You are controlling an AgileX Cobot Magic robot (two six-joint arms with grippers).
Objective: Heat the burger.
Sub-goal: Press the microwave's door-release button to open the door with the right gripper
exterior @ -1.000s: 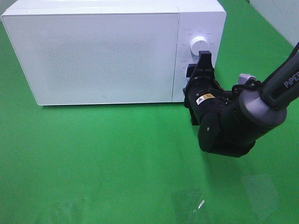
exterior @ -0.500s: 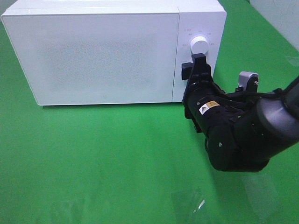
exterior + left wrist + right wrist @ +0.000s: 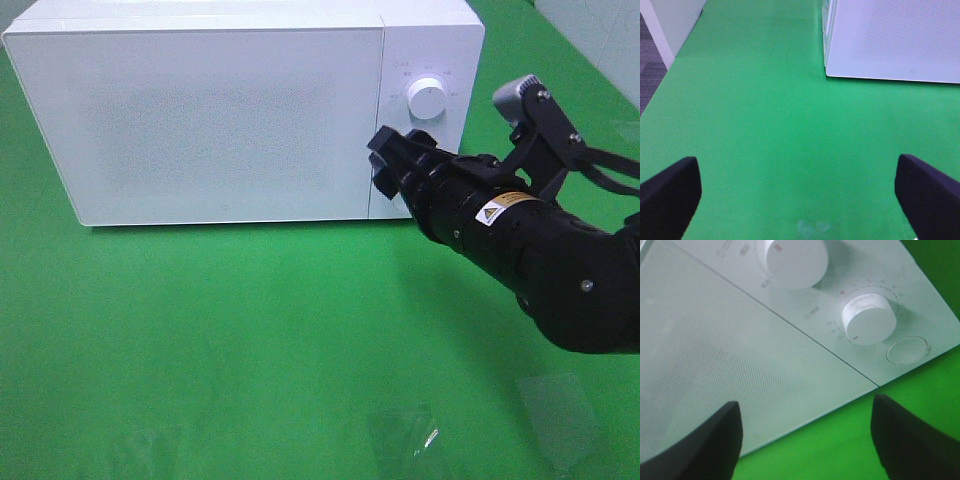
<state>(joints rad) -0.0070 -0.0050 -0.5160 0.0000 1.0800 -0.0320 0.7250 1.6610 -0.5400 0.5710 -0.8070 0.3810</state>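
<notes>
Hovering near the lower dial (image 3: 871,319) of the shut white microwave (image 3: 230,110), the right gripper (image 3: 385,160) has empty jaws apart, the left gripper (image 3: 800,195) sits wide open over the green table (image 3: 765,125), and the burger is unseen, probably already inside with little left to do.

Black right arm (image 3: 560,270), black right pincer (image 3: 385,162), yellow warning label (image 3: 492,212), grey wrist camera (image 3: 522,97)

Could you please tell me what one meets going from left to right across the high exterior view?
The microwave door → right gripper → upper knob → wrist camera on the right arm.
</notes>
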